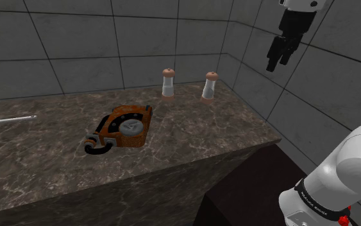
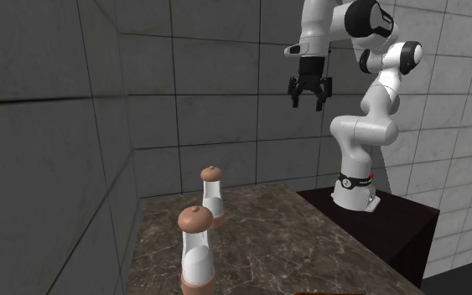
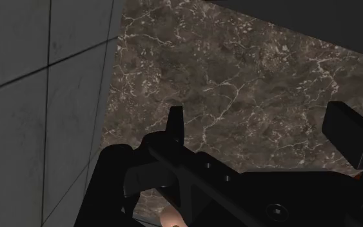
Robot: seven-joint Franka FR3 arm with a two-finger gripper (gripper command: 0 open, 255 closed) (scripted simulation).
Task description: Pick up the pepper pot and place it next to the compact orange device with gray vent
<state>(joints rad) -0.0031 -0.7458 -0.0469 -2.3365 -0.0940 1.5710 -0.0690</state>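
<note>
Two look-alike pots with brown caps and pale bodies stand at the back of the marble counter (image 1: 57, 160): one pot (image 1: 168, 83) (image 2: 196, 251) and another pot (image 1: 209, 86) (image 2: 212, 194) nearer the counter's end. I cannot tell which holds pepper. The orange device (image 1: 124, 127) with a grey round vent and a black handle lies mid-counter, in front of them. My gripper (image 1: 275, 63) (image 2: 307, 102) (image 3: 260, 122) hangs high above the counter's end, open and empty, well above both pots. In the wrist view a brown cap (image 3: 171, 219) peeks out below the hand.
A white pan with a long handle (image 1: 9, 119) lies at the counter's far end on the shoulder view's left. Grey tiled walls (image 1: 76, 38) close in behind and beside the counter. The dark stand (image 2: 393, 222) sits in front of the counter's right end.
</note>
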